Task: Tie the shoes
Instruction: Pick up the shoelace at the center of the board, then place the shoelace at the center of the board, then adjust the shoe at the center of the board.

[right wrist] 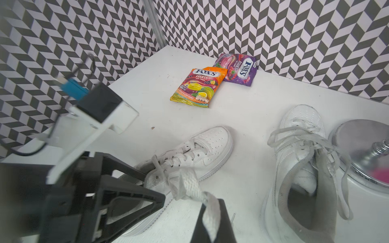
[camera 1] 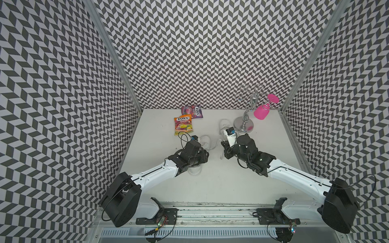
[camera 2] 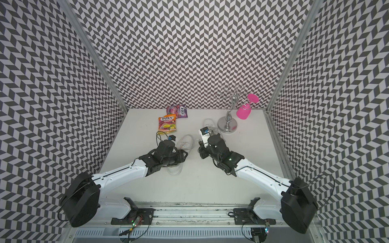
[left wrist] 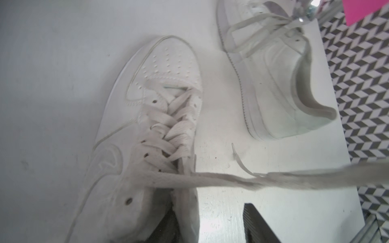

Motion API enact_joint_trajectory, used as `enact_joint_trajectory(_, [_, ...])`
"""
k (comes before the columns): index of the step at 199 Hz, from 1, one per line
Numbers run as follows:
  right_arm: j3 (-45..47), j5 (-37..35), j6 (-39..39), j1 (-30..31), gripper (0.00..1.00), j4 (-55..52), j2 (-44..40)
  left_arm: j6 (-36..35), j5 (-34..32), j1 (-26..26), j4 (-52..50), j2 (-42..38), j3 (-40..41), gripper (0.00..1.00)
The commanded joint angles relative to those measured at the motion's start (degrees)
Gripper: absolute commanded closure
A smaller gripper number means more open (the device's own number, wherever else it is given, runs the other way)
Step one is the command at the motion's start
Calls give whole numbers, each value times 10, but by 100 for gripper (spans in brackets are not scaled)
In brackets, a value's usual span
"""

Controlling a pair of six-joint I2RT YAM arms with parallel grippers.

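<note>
Two white shoes lie on the table. The nearer shoe sits under my left arm. My left gripper is open, one finger inside the shoe's collar and the other finger outside over the table. A flat white lace runs taut from this shoe to my right gripper, which is shut on it. The other shoe lies beside the stand with loose laces.
A silver stand with a hanging pink glass is at the back right, its base touching the far shoe. Two candy bags lie at the back left. Patterned walls close three sides.
</note>
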State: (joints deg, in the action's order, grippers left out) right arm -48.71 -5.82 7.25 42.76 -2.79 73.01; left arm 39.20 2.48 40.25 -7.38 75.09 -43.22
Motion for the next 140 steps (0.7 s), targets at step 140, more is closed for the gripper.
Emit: enact_joint_trajectory(140, [-121,-42,-65,-18,100,24,107,-12,227,-149,102,-119,148,33])
